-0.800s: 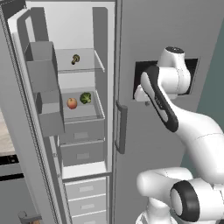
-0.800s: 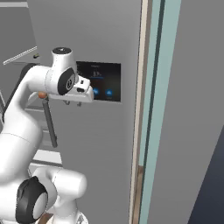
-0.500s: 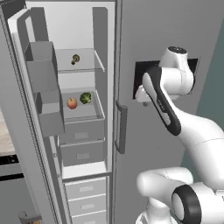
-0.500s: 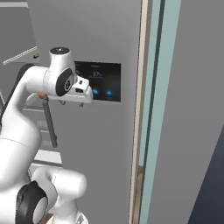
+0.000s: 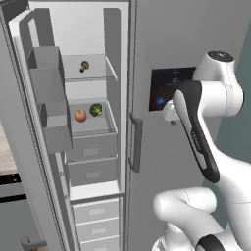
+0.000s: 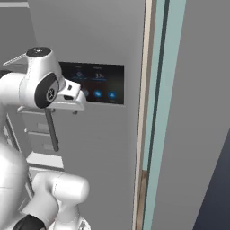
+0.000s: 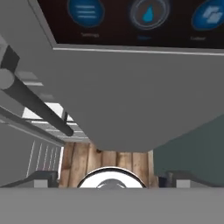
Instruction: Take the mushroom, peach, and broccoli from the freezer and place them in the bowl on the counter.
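The freezer (image 5: 115, 34) stands open at the left. On its upper clear shelf lies the small brown mushroom (image 5: 84, 65). One shelf lower, the orange-red peach (image 5: 80, 115) sits beside the dark green broccoli (image 5: 96, 110). My gripper (image 5: 170, 115) hangs in front of the wider door, just below its dark dispenser panel (image 5: 166, 88), well right of the open compartment. In the hand view my gripper (image 7: 112, 178) points down along that door, open, with nothing between the fingers. From the right base view my gripper (image 6: 74, 109) shows beside the panel (image 6: 101, 83). The bowl is out of view.
A vertical grey door handle (image 5: 137, 142) runs beside the freezer opening, left of my hand. Grey door bins (image 5: 49, 98) line the open freezer door. Drawers (image 5: 93, 166) fill the lower freezer. A beige strip of counter (image 5: 4, 154) shows at the far left.
The arm's upper joint has swung to the right in the left base view, and the hand has drawn back slightly, away from the door. The food has not moved.
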